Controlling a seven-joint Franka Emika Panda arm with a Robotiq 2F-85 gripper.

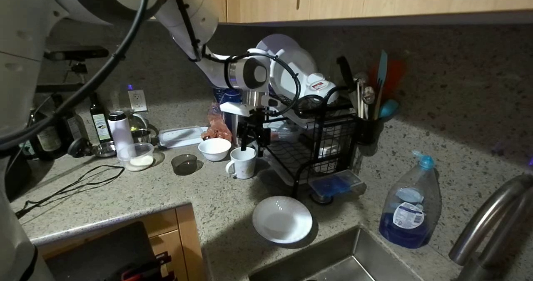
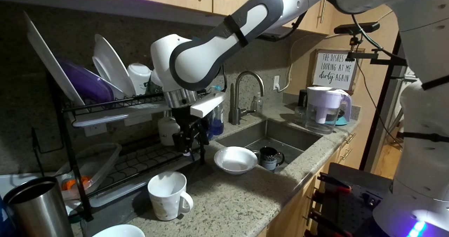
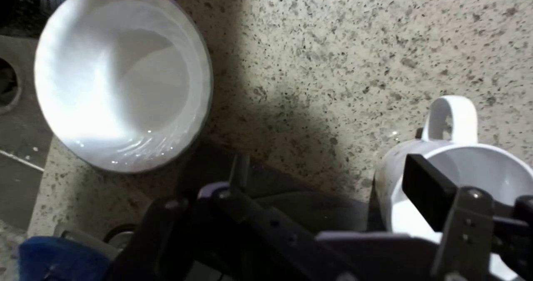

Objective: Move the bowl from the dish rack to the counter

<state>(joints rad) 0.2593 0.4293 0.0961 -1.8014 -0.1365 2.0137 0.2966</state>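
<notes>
The plain white bowl [image 1: 282, 220] rests upright on the speckled counter [image 1: 220, 185] beside the sink. It also shows in an exterior view [image 2: 235, 160] and in the wrist view [image 3: 125, 77], where its inside looks empty. The black wire dish rack [image 1: 319, 143] stands against the backsplash and shows in an exterior view too [image 2: 72, 159]. My gripper [image 1: 252, 147] points down at the rack's front edge, near the white mug and apart from the bowl. In the wrist view the gripper's fingers [image 3: 329, 183] are spread, with nothing between them.
A white mug [image 1: 242, 163] stands close under my gripper, partly behind one finger in the wrist view [image 3: 387, 172]. A smaller white bowl [image 1: 214, 149] is beside it. The sink [image 1: 325, 256] and a soap bottle [image 1: 410, 212] lie beyond the bowl. A black mug [image 2: 269, 158] stands at the sink.
</notes>
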